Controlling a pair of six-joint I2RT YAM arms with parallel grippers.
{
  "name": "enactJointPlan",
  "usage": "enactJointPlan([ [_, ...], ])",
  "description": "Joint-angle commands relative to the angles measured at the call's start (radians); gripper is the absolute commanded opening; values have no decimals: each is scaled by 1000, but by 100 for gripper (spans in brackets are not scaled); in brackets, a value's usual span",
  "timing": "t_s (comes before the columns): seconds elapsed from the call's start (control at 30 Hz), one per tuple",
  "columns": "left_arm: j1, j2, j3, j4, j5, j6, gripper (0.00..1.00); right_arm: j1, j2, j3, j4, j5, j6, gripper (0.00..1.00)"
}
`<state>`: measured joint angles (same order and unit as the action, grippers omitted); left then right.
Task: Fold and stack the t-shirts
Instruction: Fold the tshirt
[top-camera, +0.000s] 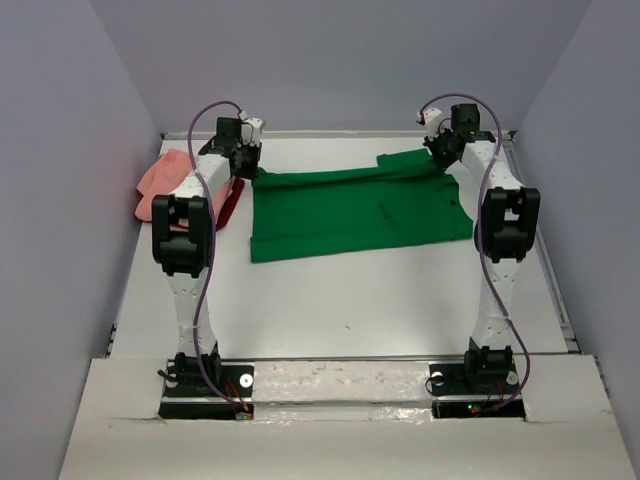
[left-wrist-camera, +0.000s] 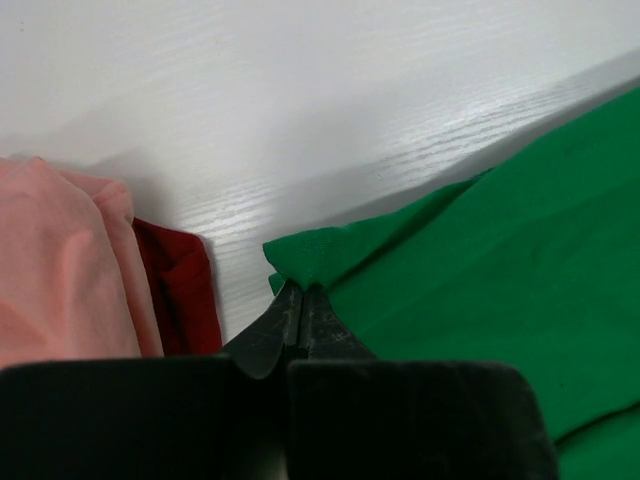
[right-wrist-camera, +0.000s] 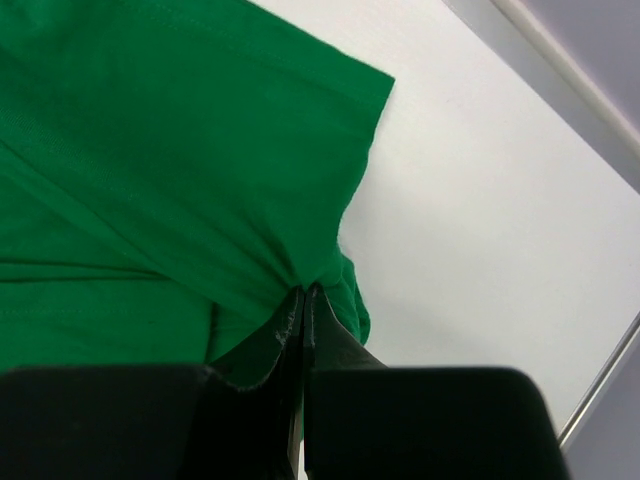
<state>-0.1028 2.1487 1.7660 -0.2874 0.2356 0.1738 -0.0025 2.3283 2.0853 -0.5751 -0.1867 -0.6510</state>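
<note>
No text, label, brand, number or sign can be read in any of the three views.

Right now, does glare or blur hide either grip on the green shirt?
Top view: even light, green shirt sharp. Left wrist view: mild sheen on the table, left end effector dark but readable. Right wrist view: no glare, right end effector near-black, cloth crisp.
</note>
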Motion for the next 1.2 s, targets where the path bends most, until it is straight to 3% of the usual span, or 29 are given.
enactJointPlan([
  [0.0,6,-72,-28,-2,22,16,0,-2,-84,-25,17,15,-18,0],
  [1.17,-9,-93,-123,-18,27,84,0,-2,-158,-238,12,44,-75,0],
])
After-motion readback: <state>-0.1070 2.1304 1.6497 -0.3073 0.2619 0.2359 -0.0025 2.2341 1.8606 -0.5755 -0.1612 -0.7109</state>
